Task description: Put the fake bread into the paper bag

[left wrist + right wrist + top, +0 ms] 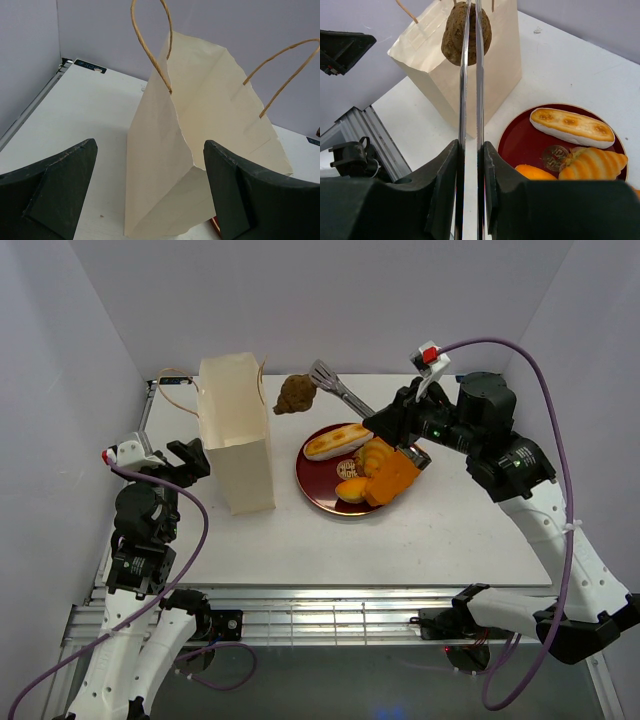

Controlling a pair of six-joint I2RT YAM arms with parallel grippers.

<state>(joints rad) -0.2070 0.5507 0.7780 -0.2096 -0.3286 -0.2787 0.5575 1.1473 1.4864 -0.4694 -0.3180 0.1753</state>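
Note:
The cream paper bag (236, 440) stands upright and open at the top on the left of the table. My right gripper (392, 422) is shut on the silver tongs (338, 387). The tongs pinch a brown lumpy pastry (294, 395) in the air just right of the bag's top. In the right wrist view the pastry (451, 35) hangs in front of the bag (497, 75), between the tong blades (464, 100). A long cream-striped roll (337, 442), a croissant (376, 453), an orange slab (393, 480) and an oval bun (350, 490) lie on the dark red plate (308, 475). My left gripper (190, 458) is open beside the bag's left side.
The left wrist view shows the bag (200, 125) with its string handles (150, 45) up, between my open fingers (60, 185). White walls close in the table at the back and sides. The plate (520, 140) lies close to the right of the bag.

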